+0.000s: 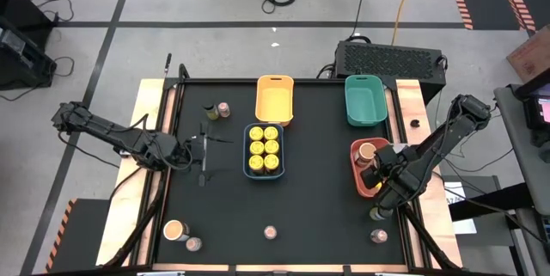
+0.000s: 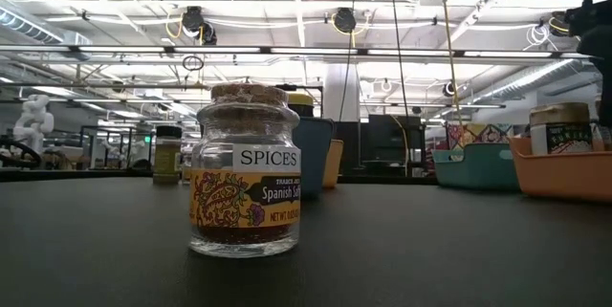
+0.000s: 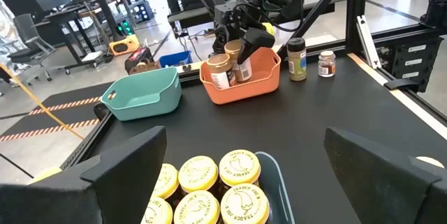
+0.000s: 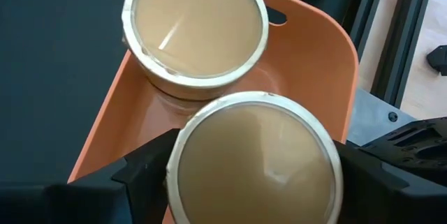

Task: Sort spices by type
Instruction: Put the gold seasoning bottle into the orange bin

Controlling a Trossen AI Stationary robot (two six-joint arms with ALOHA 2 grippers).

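While the R arm works over the red tray (image 1: pixel 357 181), its right gripper (image 4: pixel 251 172) straddles a peach-topped tub (image 4: pixel 253 161), one dark finger either side of the lid. Jaws stand wide around it; can't tell from the wrist view whether the pads press the sides or have just let go. A second tub (image 4: pixel 194 25) sits just beside it in the same tray, lids nearly touching. Judgement: tubs are being pooled here as one type, this one at or near set-down.

Left gripper (image 3: pixel 230 182) is fully spread, holding nothing, hovering close beside the blue tray (image 1: pixel 249 149). That tray holds six yellow-lidded jars (image 1: pixel 264 148) packed two-wide. Judgement: L arm waits there, out of the R arm's way.

Yellow tray (image 1: pixel 274 97) and green tray (image 1: pixel 364 100) at the far edge look bare, presumably kept for the remaining types.

Unsorted strays:
- dark-lidded jar (image 1: pixel 210 111) and brown-lidded jar (image 1: pixel 224 109), far left, side by side
- another peach tub (image 1: pixel 174 230) w/ small jar (image 1: pixel 193 244) just beside, near-left corner
- cork-topped jar (image 2: pixel 246 169), label "SPICES", upright at the near edge centre
- small jar (image 1: pixel 378 236) near right, dark-lidded jar (image 1: pixel 376 214) by the R arm

Approx. status: yellows done, tubs partly, pinkish-brown and dark lids mostly left.

Tubs leave free room beside them in the red tray, so a third should fit.
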